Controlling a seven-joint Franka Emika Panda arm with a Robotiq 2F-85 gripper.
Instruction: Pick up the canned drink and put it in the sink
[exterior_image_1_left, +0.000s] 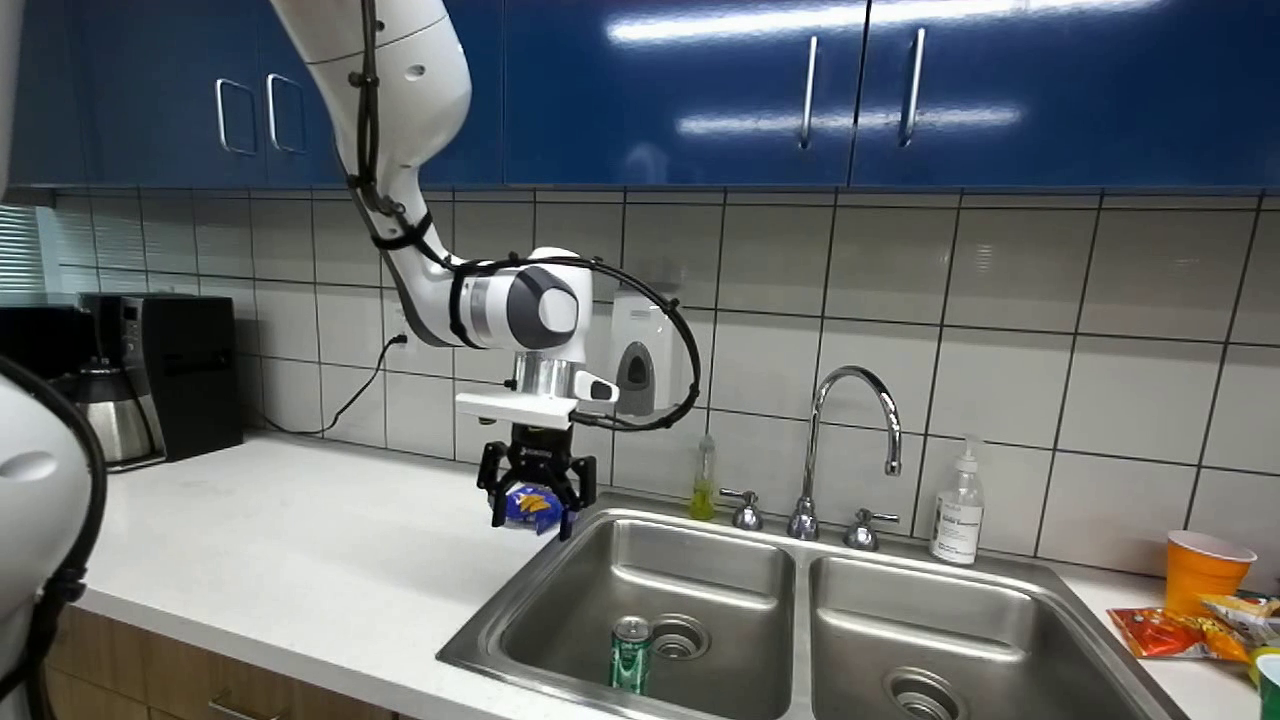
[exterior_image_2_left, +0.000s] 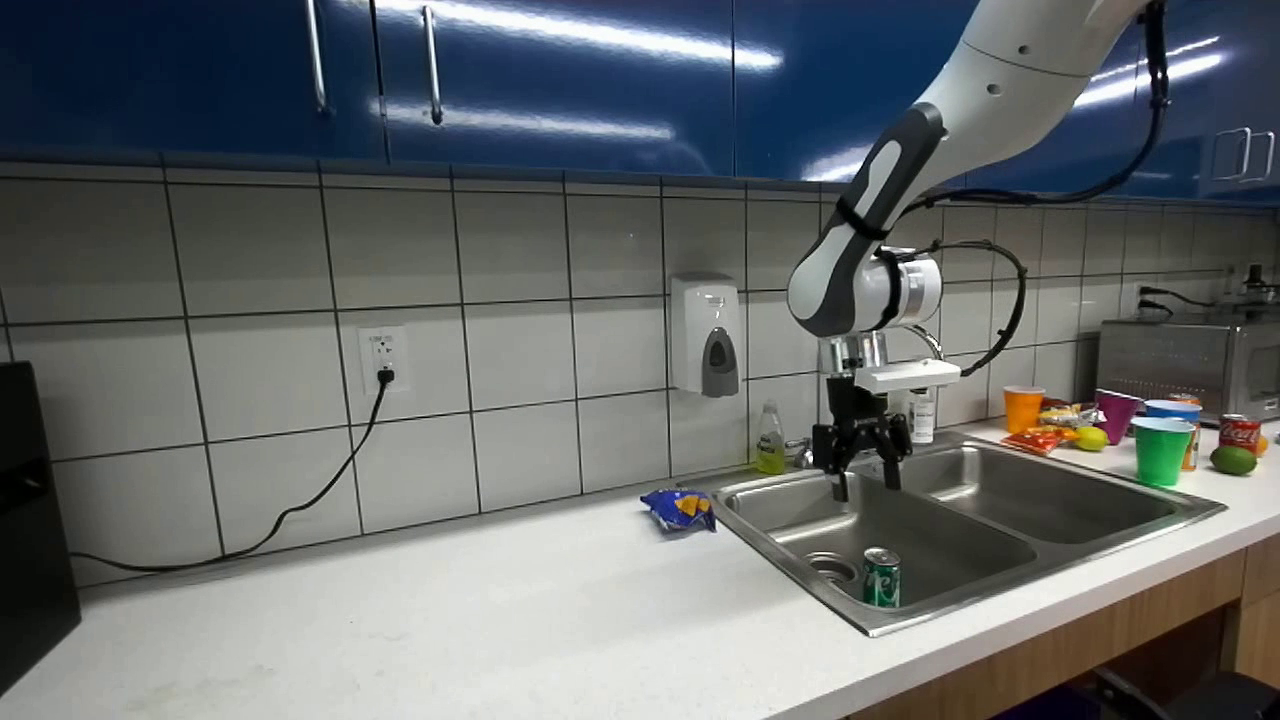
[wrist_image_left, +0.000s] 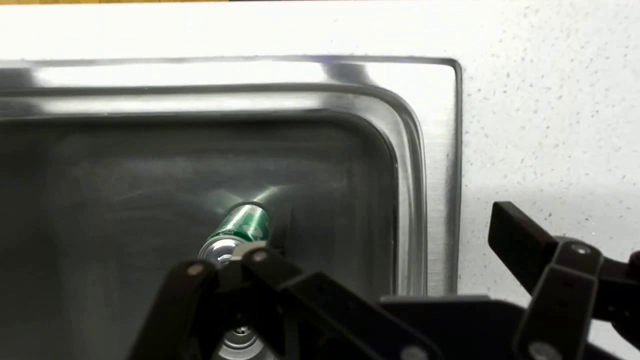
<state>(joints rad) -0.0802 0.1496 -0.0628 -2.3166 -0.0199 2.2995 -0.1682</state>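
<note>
The small green canned drink (exterior_image_1_left: 630, 655) stands upright in a basin of the stainless-steel sink (exterior_image_1_left: 803, 625), beside the drain. In an exterior view the can (exterior_image_2_left: 881, 578) and the sink (exterior_image_2_left: 940, 545) also show. In the wrist view the can (wrist_image_left: 245, 220) is partly hidden behind a dark finger, and the sink's rim (wrist_image_left: 440, 200) runs between the fingers. My gripper (exterior_image_1_left: 532, 525) is open and empty, well above and apart from the can. It hovers near the sink's edge in an exterior view (exterior_image_2_left: 865, 487); its spread fingers show in the wrist view (wrist_image_left: 372, 240).
A blue packet (exterior_image_2_left: 680, 508) lies on the counter beside the sink. A curved chrome faucet (exterior_image_1_left: 815, 430), a yellow-green bottle (exterior_image_1_left: 703, 485) and a white soap bottle (exterior_image_1_left: 958, 520) stand at the sink's back. Cups, including a green one (exterior_image_2_left: 1163, 452), packets and cans stand on the sink's far side.
</note>
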